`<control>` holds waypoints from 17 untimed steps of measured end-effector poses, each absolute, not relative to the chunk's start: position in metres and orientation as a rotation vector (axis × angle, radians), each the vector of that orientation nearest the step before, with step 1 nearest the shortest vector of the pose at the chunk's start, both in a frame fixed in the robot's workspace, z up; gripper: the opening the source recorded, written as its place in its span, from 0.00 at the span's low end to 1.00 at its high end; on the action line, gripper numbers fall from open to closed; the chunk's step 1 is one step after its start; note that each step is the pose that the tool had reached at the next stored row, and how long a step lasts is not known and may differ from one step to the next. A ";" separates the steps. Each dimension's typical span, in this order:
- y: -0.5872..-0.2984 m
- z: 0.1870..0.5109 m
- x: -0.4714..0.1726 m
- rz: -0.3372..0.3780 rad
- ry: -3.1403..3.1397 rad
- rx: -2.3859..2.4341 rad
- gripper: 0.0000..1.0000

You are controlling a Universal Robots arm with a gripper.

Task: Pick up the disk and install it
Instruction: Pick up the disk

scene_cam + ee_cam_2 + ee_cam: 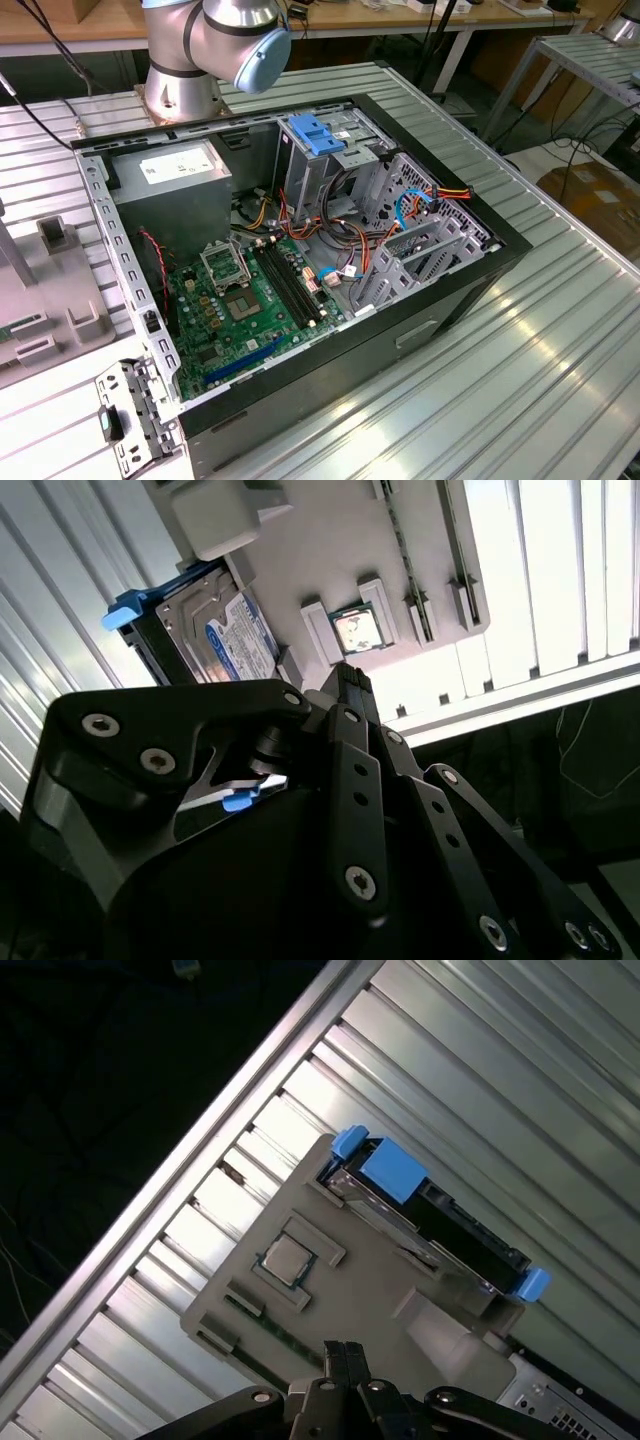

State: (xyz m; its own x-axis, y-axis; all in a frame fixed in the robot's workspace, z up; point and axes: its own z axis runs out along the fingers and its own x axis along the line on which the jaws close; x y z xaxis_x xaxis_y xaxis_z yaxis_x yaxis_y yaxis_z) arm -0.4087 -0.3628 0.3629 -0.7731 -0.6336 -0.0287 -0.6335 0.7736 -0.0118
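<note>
- Currently, the pincer (345,1352) is seen clenched in both wrist views, its black fingertips pressed together with nothing gripped between them.
- The disk (450,1230) is found standing on its edge in a slot of a grey plastic holder (370,1280), which is laid on the ribbed metal worktop (520,1080).
- Blue side rails (392,1170) are fitted on the disk, and its white label with a blue band is shown in the second wrist view.
- The pincer is held above the holder, apart from the disk.
- A small square chip (288,1260) is placed in a pocket of the same holder, near the disk.
- In the exterior view, an open computer case (450,290) is laid on the worktop, and a light-blue latch (315,133) is seen on its metal cage.
</note>
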 end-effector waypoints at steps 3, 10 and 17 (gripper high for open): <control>-0.363 0.363 -0.409 -0.002 2.921 -1.070 0.11; -0.363 0.363 -0.409 -0.001 2.903 -1.118 0.11; -0.363 0.363 -0.409 0.000 2.885 -1.162 0.11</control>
State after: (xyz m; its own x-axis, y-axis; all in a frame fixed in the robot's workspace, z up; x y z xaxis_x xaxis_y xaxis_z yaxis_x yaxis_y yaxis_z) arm -0.4087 -0.3628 0.3629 -0.7206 -0.6928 -0.0287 -0.6928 0.7210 -0.0118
